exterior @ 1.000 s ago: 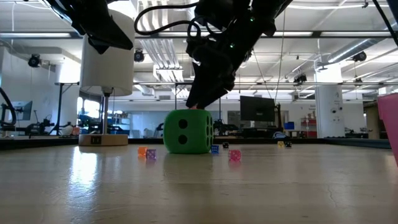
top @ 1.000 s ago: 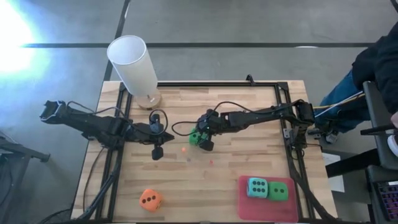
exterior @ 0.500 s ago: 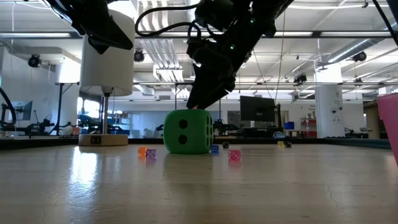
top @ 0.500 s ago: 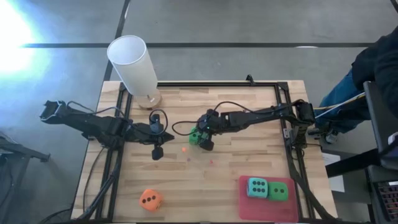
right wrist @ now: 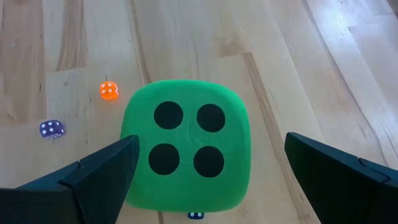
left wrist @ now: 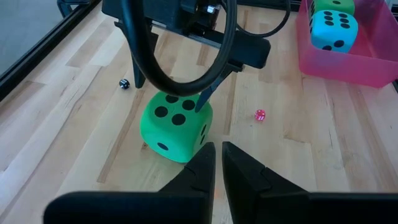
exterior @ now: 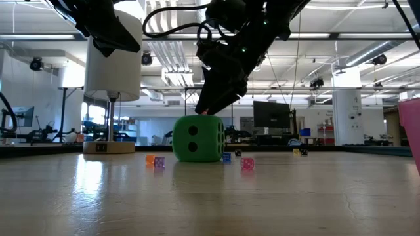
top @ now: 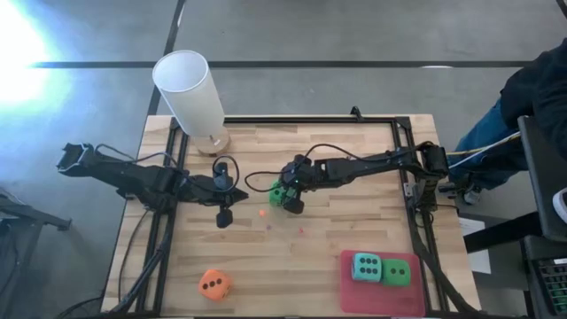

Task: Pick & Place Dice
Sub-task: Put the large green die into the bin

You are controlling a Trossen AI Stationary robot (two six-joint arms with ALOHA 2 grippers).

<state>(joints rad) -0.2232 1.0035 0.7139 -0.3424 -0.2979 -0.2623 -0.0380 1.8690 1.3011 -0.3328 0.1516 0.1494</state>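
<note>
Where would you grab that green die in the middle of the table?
By two opposite flat sides, from straight above. The green die sits flat, four pips up, nothing against its sides, and the open right gripper already straddles it.

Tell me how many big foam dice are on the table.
4: green die mid-table under the right end effector, orange die near the front edge, teal die and green die in the pink bin.

Soft matt foam green die (right wrist: 186, 149); smooth pale wood table (right wrist: 311, 74).

green die (top: 279, 195) mid-table, two (top: 381, 268) in bin, orange (top: 213, 284) apart
</note>
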